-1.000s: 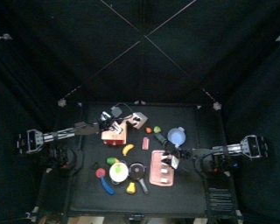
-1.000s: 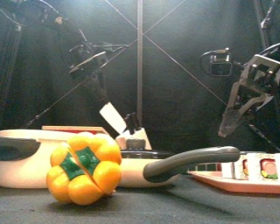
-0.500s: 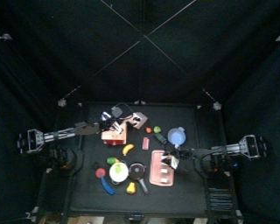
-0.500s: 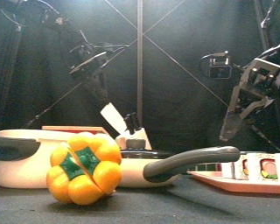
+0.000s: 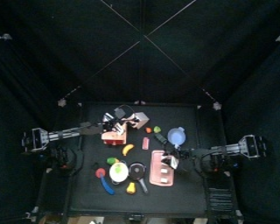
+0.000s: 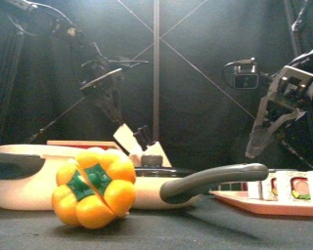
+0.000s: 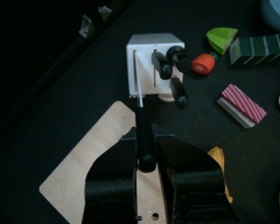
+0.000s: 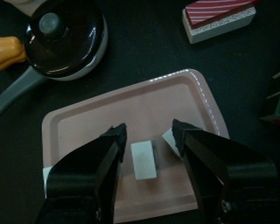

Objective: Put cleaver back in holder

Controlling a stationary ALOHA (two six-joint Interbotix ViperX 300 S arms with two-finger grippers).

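Observation:
My left gripper point(image 7: 143, 156) is shut on the cleaver's black handle; its pale blade point(image 7: 90, 171) points straight ahead, edge-on. The blade's tip points at the white holder's slot. The holder carries three other black-handled knives. From the front, the cleaver point(image 6: 124, 132) stands tilted just above and left of the holder point(image 6: 153, 156). My right gripper point(image 8: 149, 140) hangs open over the pink tray point(image 8: 95, 118) with nothing between its fingers. From above, it point(image 5: 164, 157) sits at the table's right side.
Toy food lies around the holder: a green piece point(image 7: 220, 37), a red-orange piece point(image 7: 201, 63), a striped slice point(image 7: 241, 105). A yellow pepper point(image 6: 94, 187) and a pot point(image 6: 28, 176) with a long handle stand at the front. A black pan point(image 8: 66, 44) lies left of the tray.
The left arm has dropped slightly and the cleaver has shifted a little near the holder. The right arm has not moved.

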